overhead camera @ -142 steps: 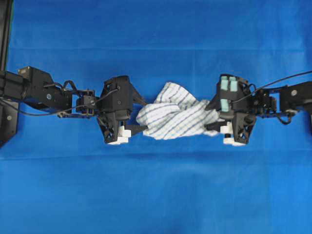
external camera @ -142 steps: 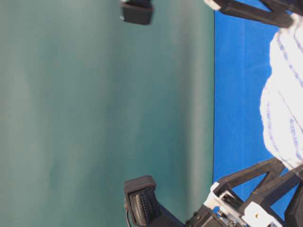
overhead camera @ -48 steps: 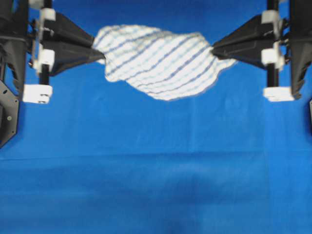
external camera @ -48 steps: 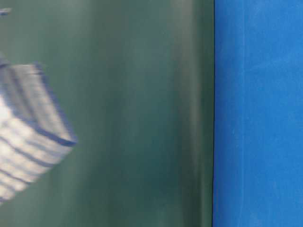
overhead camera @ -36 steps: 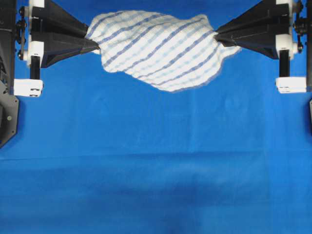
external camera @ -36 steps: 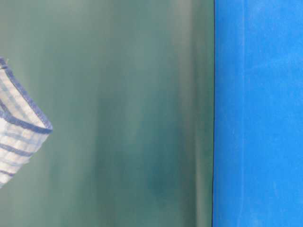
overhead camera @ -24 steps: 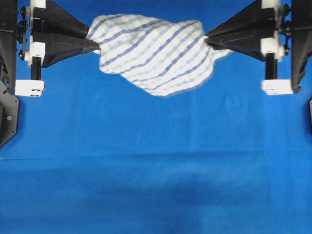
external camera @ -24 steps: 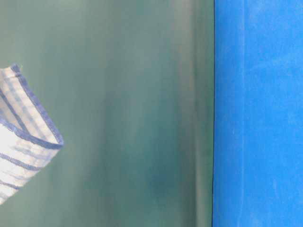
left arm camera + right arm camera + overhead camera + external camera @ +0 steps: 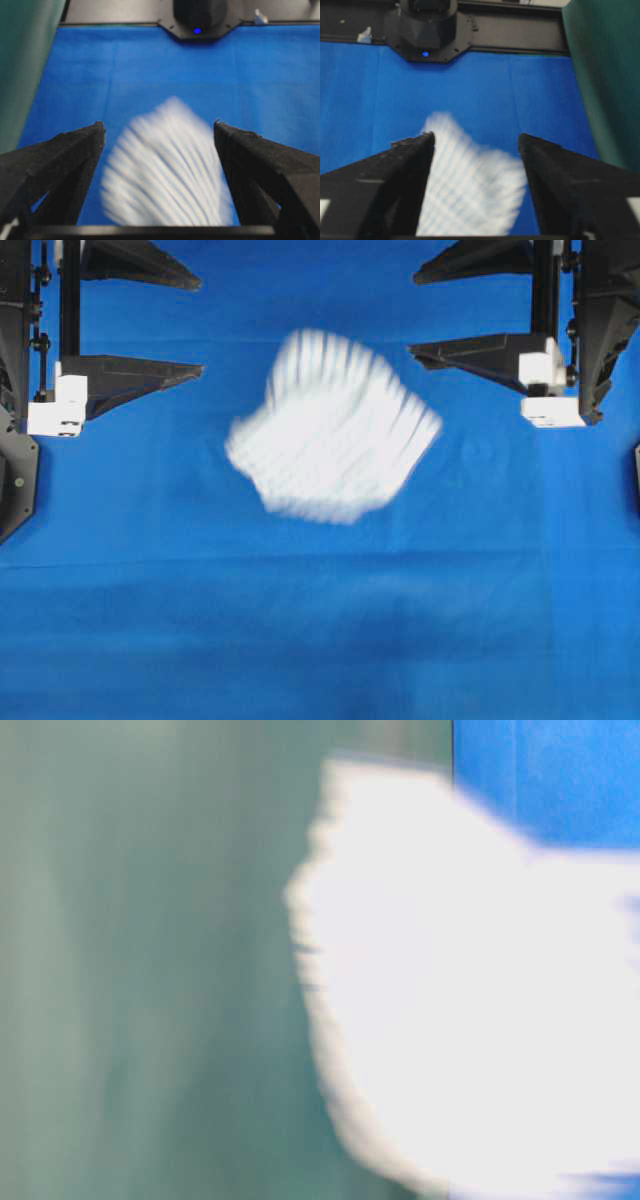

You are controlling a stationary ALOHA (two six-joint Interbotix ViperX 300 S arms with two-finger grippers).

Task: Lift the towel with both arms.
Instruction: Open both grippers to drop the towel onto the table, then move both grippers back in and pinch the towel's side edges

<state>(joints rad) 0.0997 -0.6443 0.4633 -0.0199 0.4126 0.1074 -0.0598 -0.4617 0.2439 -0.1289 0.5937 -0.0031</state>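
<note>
No readable txt, labels, brands or nos. in any view.

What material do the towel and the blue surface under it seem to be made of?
The towel: probably thin woven cotton, white with faint bluish stripes; it looks soft and crumpled, though motion blur hides the weave. The blue surface: likely a matte cloth or felt sheet; it shows soft creases and no shine.
</note>
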